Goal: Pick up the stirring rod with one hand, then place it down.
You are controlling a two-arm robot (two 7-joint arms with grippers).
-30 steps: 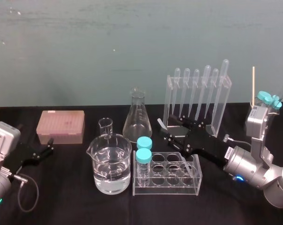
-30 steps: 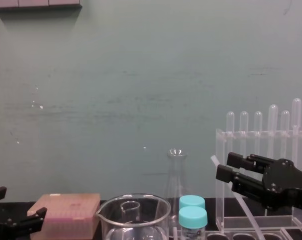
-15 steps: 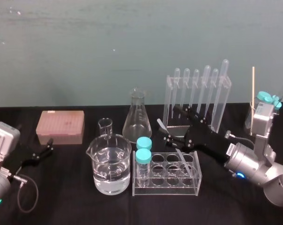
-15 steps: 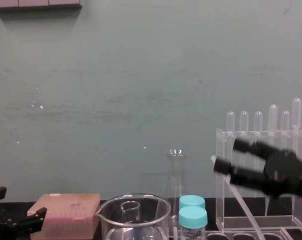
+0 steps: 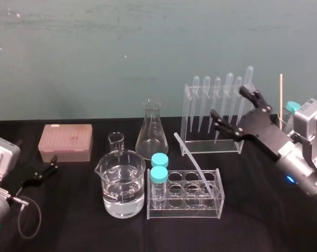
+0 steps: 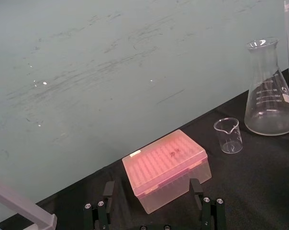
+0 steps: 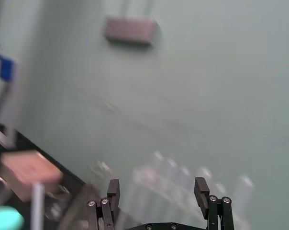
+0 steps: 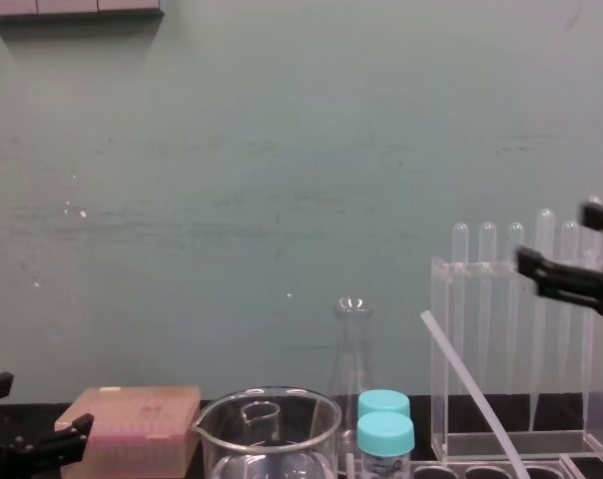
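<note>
1. Now the stirring rod (image 5: pixel 189 155) leans tilted in the clear tube rack (image 5: pixel 185 212) at lower centre of the head view, its upper end pointing up and left, beside the blue-capped vials (image 5: pixel 159 176)
2. Right gripper (image 5: pixel 228 102) hangs at upper right, before the pipette stand (image 5: pixel 211 147), fingers spread wide and empty, well apart from the rod
3. Left gripper (image 6: pixel 152 184) rests at the lower left edge, fingers parted, near the pink tip box (image 5: pixel 65 142)

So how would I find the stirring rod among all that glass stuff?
Find the low clear plastic rack with round holes at the front of the black table. The thin, translucent-white stirring rod leans slanted out of it. Unlike the bulb-topped clear pipettes standing upright behind, it is plain and tilted.
</note>
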